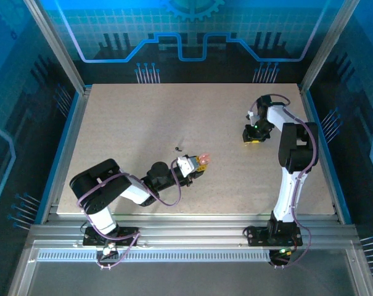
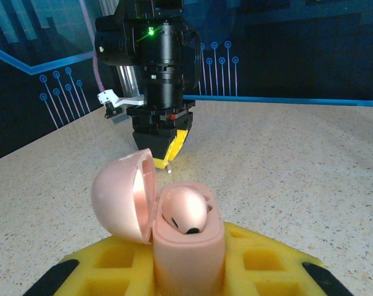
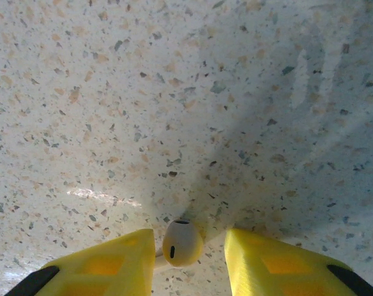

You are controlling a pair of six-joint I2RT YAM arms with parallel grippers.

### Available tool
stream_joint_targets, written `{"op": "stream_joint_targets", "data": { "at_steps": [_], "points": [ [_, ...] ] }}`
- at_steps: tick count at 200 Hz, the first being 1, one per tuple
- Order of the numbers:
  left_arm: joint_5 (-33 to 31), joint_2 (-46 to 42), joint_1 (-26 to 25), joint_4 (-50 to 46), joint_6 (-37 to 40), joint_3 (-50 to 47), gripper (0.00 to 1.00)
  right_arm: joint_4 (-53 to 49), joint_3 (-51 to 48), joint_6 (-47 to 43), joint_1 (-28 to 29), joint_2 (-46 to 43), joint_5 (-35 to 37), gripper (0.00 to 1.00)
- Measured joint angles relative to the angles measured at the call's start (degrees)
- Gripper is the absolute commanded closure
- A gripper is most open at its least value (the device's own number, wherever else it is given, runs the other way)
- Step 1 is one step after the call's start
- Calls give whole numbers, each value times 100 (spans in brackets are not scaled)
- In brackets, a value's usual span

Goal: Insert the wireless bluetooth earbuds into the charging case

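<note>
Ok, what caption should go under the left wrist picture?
The left hand holds the open pink charging case, one pale earbud inside, facing the right hand across the table.

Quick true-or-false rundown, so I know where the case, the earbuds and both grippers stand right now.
1. The charging case, held in the left gripper, has its lid open. True.
2. The case is empty. False: a seated earbud, pale, already sits in it.
3. The right gripper is shut on a black earbud. False: its fingers are apart, with a loose pale earbud between them.
4. A small black piece lies on the table just beyond the left gripper. True.
</note>
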Motion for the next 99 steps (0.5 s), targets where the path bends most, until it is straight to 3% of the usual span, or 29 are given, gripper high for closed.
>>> {"op": "stream_joint_targets", "data": {
  "at_steps": [99],
  "points": [
    [-46,0,0,0,17,0,77,-48,79,107,223,44,675,76]
  ]
}}
